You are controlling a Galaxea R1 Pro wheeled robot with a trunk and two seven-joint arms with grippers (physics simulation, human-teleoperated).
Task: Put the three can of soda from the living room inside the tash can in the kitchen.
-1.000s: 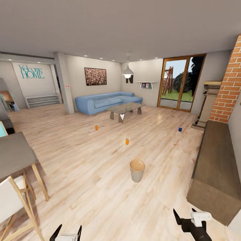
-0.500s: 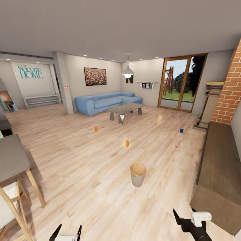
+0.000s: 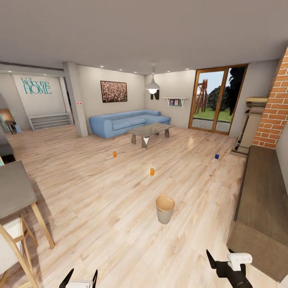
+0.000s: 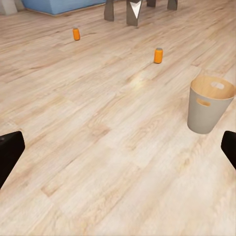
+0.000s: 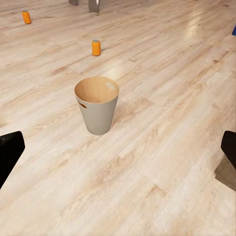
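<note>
While we looked out over the living room, the three soda cans stood upright on the wood floor: the nearer orange can [image 3: 152, 171] just beyond the bin, the farther orange can [image 3: 115, 153] farther off toward the sofa, and the blue can [image 3: 216, 156] well off on our right gripper's side, near the brick fireplace [image 3: 274, 116]. The bin [image 3: 164, 209] stood ahead of both grippers, between us and the nearer orange can, nearer to the right gripper [image 3: 223, 257] than to the left gripper [image 3: 81, 277]. Both grippers hung low with fingers spread apart and nothing between them.

We counted three cans, two orange and one blue, none of them in the bin; one bin; two grippers.

We judged several risks from here. Any can might tip and roll across the smooth floor if a finger struck its side instead of straddling it. Driving toward the nearer orange can could bump the bin, which stood almost in line with it. Reaching so low from a wheeled base could leave the grasp short or crooked. Going for the blue can might bring the base against the long dark cabinet [image 3: 262, 200] on our right gripper's side.

Beyond the cans stood the blue sofa [image 3: 124, 122] and the low table [image 3: 150, 131]; a grey tabletop [image 3: 12, 188] and a wooden chair [image 3: 14, 240] stood off the left gripper's side.
</note>
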